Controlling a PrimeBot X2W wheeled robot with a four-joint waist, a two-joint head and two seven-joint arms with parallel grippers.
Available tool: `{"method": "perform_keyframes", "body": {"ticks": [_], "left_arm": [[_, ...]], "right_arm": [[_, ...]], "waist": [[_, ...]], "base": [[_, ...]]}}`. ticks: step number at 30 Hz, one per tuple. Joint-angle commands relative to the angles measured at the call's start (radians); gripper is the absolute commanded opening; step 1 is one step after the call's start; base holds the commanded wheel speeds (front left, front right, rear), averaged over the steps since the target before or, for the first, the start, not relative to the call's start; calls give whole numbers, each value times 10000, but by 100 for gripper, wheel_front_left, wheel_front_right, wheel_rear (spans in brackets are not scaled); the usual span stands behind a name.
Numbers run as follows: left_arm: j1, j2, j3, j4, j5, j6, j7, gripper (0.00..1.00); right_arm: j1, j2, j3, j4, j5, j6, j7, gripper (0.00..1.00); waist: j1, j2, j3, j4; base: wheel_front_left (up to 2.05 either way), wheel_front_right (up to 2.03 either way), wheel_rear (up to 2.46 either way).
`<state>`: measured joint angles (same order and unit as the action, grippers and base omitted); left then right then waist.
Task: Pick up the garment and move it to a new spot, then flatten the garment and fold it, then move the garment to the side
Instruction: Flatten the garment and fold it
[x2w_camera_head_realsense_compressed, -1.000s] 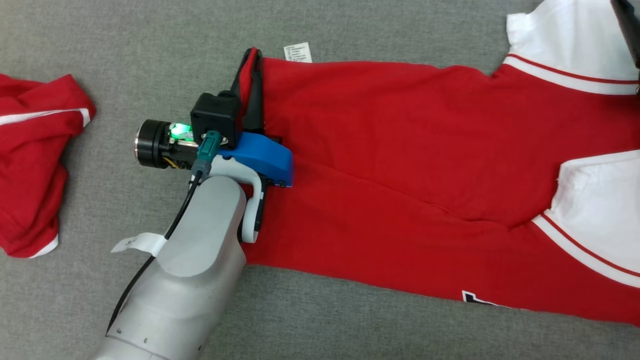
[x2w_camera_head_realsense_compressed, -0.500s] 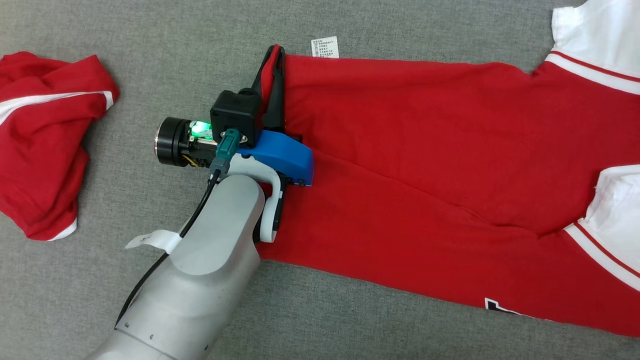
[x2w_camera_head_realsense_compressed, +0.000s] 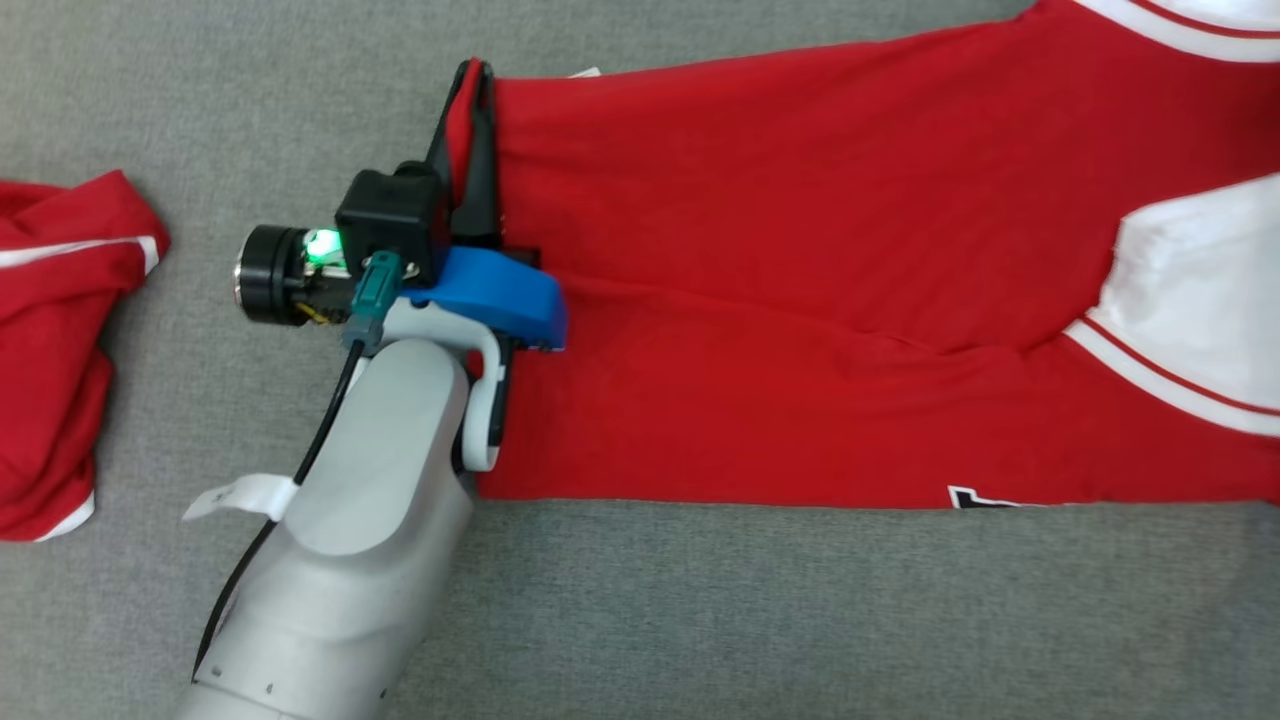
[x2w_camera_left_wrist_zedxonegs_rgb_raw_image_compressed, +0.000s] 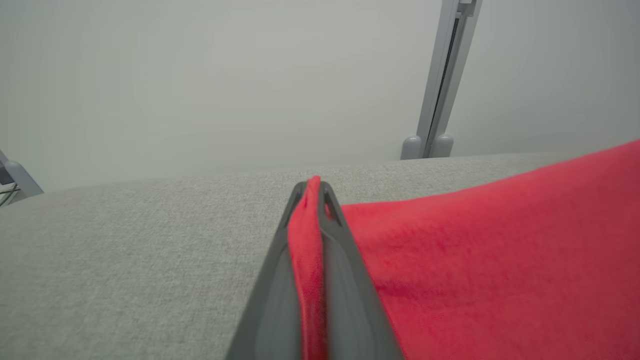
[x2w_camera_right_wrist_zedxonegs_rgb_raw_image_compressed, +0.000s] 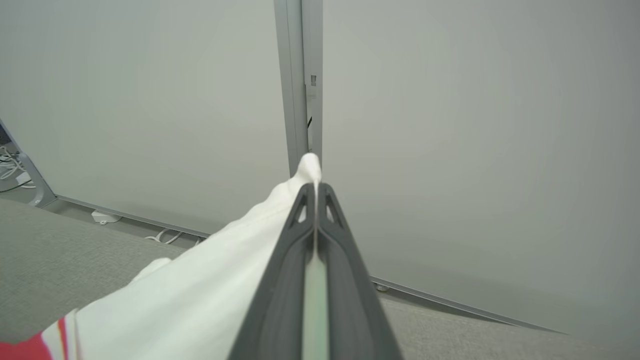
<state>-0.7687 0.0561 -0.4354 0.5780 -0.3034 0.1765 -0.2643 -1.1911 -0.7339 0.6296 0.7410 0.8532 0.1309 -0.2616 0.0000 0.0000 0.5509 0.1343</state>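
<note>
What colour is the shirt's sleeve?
The sleeve is white with a thin red stripe; head view shows it best.

Garment (x2w_camera_head_realsense_compressed: 800, 300) running off head view's top and right edges; forearm (x2w_camera_head_realsense_compressed: 380, 480) covering its near-left corner; second red garment (x2w_camera_head_realsense_compressed: 60, 330) getting cut by left edge.

The red garment (x2w_camera_head_realsense_compressed: 800, 300) with white, red-striped sleeves has its far side held up off the grey cloth by both grippers.

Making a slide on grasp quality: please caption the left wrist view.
Left gripper, fingers shut on the red garment at its edge, over a grey fabric surface.
</note>
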Motion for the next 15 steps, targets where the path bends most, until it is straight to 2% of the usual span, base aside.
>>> {"method": "perform_keyframes", "body": {"ticks": [1, 10, 15], "left_arm": [[208, 108, 189, 13, 133, -90, 2, 0], [1357, 506, 1150, 8, 662, -697, 0, 0], [2170, 723, 1526, 184, 908, -993, 0, 0]], "right_arm": [[621, 107, -320, -394, -118, -3, -34, 0], [4052, 909, -2065, -2919, -781, -1, -39, 0], [6160, 1584, -2740, -3656, -959, -1, -36, 0]], "waist": [[0, 0, -307, -296], [0, 0, -1379, -1334], [0, 0, -1803, -1817]], "base": [[0, 0, 0], [0, 0, 0], [0, 0, 0]]}}
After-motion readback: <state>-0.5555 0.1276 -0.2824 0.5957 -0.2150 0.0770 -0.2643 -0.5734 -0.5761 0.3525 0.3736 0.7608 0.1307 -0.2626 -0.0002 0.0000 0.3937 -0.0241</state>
